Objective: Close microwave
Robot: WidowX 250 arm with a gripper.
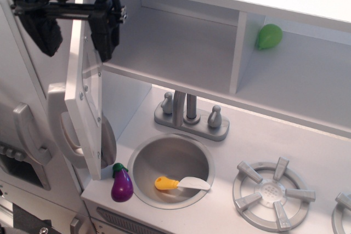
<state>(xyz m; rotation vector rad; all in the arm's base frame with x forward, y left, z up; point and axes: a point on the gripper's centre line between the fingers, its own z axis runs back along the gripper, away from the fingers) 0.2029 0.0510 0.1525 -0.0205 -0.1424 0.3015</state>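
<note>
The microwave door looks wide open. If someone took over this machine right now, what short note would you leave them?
Pincer: open, holding nothing, straddling the top edge of the microwave door, one finger on each side.
Microwave: door swung fully out, edge-on to the camera, handle on its outer side.
Done: pincer is placed at the door.
Left: push the door to the right until it shuts.

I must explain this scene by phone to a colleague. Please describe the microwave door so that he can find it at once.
Start at the round metal sink and look up and left: the microwave door is the pale panel standing open edge-on there, with the open gripper astride its top. Unlike the cabinets around it, it has a clear window and a curved grey handle.
</note>
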